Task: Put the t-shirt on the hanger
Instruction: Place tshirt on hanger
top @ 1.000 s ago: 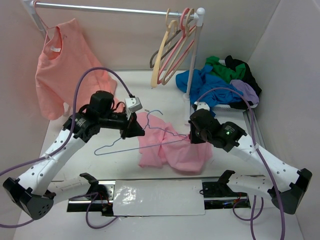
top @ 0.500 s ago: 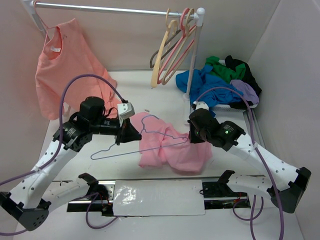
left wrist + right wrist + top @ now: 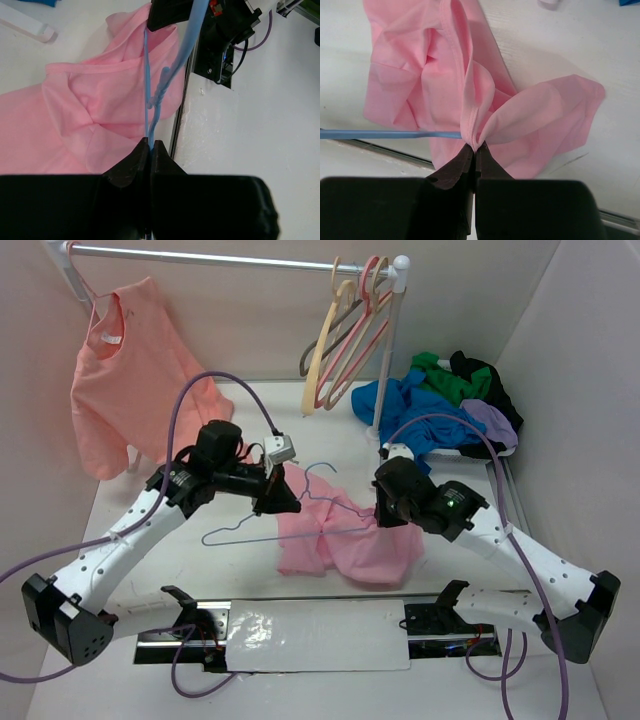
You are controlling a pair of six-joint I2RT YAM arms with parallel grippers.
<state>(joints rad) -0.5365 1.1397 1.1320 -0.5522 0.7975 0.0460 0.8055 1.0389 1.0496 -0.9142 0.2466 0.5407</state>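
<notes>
The pink t-shirt (image 3: 340, 540) lies crumpled on the table in the middle. The thin bluish wire hanger (image 3: 240, 531) is held above it, hook (image 3: 318, 469) up. My left gripper (image 3: 287, 502) is shut on the hanger wire near its neck; in the left wrist view the wire (image 3: 148, 75) runs out from between the fingertips (image 3: 150, 147) over the shirt (image 3: 80, 115). My right gripper (image 3: 380, 515) is shut on a bunched fold of the shirt (image 3: 475, 115), with the hanger's end (image 3: 385, 134) meeting the fold at the fingertips (image 3: 475, 150).
A salmon-orange shirt (image 3: 125, 370) hangs on the rail (image 3: 220, 258) at back left. Cream and pink hangers (image 3: 350, 330) hang at the rail's right end. A pile of blue, green and purple garments (image 3: 440, 405) lies at back right.
My left arm swung left and then back right, carrying the hanger; the hanger now sits further right over the shirt. My right gripper has kept its hold and barely moved.
</notes>
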